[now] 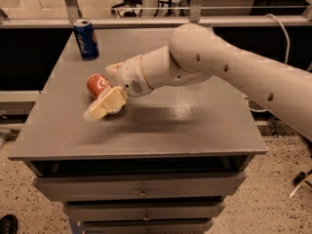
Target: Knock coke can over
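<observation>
The coke can (97, 85), red with white script, lies tipped on its side at the left middle of the grey table (195, 126). My gripper (101, 92) is at the can with its fingers spread. The near cream finger (103, 105) lies across the can's front and hides its lower end. The far finger (113, 68) shows just behind the can. The can sits between the two fingers. The white arm reaches in from the right.
A blue Pepsi can (86, 39) stands upright at the table's back left corner. The table top sits on a cabinet with drawers (141, 193). A railing and chair legs stand behind the table.
</observation>
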Motion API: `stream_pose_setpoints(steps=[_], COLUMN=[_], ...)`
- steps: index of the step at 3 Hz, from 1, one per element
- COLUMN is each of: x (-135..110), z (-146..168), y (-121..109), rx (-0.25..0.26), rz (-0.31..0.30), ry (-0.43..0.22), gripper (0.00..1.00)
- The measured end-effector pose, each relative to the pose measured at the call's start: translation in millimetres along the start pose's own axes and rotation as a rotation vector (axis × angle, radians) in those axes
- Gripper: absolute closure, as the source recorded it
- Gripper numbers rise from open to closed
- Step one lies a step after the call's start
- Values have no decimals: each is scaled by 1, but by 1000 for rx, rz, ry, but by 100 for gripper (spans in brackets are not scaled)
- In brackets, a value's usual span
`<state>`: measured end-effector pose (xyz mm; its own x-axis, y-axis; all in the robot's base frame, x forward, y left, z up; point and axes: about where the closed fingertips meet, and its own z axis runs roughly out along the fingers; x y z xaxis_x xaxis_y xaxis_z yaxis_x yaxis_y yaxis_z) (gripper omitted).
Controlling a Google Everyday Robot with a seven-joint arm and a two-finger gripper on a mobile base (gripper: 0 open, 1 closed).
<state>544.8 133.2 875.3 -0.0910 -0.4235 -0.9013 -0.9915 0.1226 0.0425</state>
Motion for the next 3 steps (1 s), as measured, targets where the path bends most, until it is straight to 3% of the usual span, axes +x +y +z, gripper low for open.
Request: stream_pose_setpoints(steps=[3], x=[21], z=[-18], y=[-22], rx=[45], rz=[14], ry=[43], gripper=[0])
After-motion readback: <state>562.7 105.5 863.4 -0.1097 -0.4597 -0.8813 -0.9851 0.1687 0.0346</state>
